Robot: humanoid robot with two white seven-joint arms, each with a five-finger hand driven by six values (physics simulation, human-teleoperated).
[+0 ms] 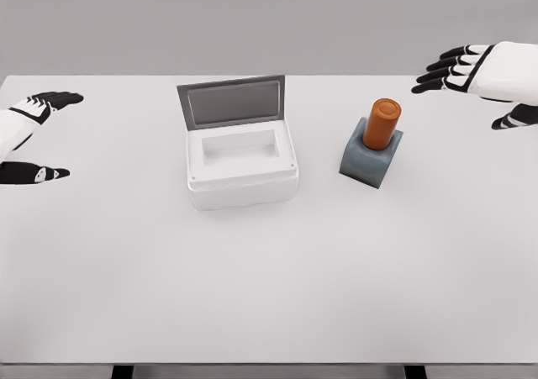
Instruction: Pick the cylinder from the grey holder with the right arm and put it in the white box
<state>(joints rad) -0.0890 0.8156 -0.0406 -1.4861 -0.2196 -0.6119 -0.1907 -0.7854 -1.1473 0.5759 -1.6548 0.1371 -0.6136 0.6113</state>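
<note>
Orange, the cylinder (382, 123) is seated upright in the grey holder (370, 159), right of the open white box (242, 165). The right hand (479, 72) is held wide and empty, up to its right. The cylinder should be gripped above the holder and lifted straight. The left hand (29, 135) is spread at the table's (269, 295) left edge.

Cylinder (382, 123) base hidden in holder (370, 159) — both arms cut off at edges.

No readable text, labels, brand marks, numbers or signs appear anywhere in this view. Every visible surface is plain and unmarked.
</note>
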